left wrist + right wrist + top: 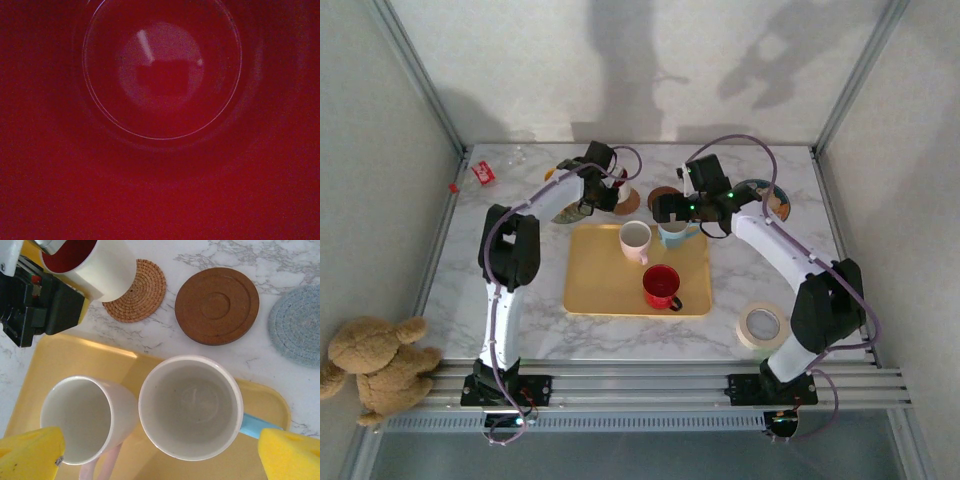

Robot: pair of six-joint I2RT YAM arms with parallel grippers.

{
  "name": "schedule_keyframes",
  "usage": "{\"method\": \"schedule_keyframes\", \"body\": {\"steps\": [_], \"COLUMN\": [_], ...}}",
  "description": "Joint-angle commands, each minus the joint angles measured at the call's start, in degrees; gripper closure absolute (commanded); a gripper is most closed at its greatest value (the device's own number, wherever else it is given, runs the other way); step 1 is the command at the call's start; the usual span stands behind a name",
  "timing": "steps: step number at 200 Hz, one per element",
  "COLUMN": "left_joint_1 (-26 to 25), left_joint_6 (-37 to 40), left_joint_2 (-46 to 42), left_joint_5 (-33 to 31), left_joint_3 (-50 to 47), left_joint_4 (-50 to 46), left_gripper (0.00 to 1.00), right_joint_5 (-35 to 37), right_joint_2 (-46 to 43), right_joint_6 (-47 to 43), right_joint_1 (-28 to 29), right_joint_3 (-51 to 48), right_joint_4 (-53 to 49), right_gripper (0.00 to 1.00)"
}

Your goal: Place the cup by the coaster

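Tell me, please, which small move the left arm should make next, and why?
Probably ease the red-lined white cup down onto the marble table beside the coaster, before any release. The left gripper holds it, and in the right wrist view the cup overlaps the left edge of the woven coaster. Whether its base touches anything, I cannot tell.

Yellow tray (75,357), white red-lined cup (111,271) — tan woven coaster (147,289), grey-veined marble table (300,260)

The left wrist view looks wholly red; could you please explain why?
Left wrist view: dim and soft, peering into the red-lined white cup, one glare streak on its bottom; right wrist view: bright, sharp; top external view: dimmer, shadows on the back wall.
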Motion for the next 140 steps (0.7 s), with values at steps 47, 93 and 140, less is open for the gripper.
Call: {"method": "schedule_keyframes", "body": {"steps": [47, 93, 140], "left_joint_1": [0.1, 0.1, 0.2], "left_joint_6": [1.7, 1.8, 2.2], "left_joint_2": [2.3, 4.2, 4.8], "left_joint_5": [1.8, 2.0, 1.9], "left_joint_3": [2.4, 4.7, 4.9], "left_joint_4": [3.1, 3.0, 2.7], "left_gripper": [1.00, 1.00, 1.00], "right_joint_5": [-0.9, -1.0, -1.3], "right_joint_2": [1.5, 1.6, 2.0], "right_joint_6": [-0.1, -0.2, -0.2], "right_joint_1": [-0.5, -0.5, -0.6], "right_joint_3": [3.4, 3.3, 3.2], "right_joint_4": [-0.9, -0.9, -0.7], "right_gripper": [0.01, 0.01, 0.01]}}
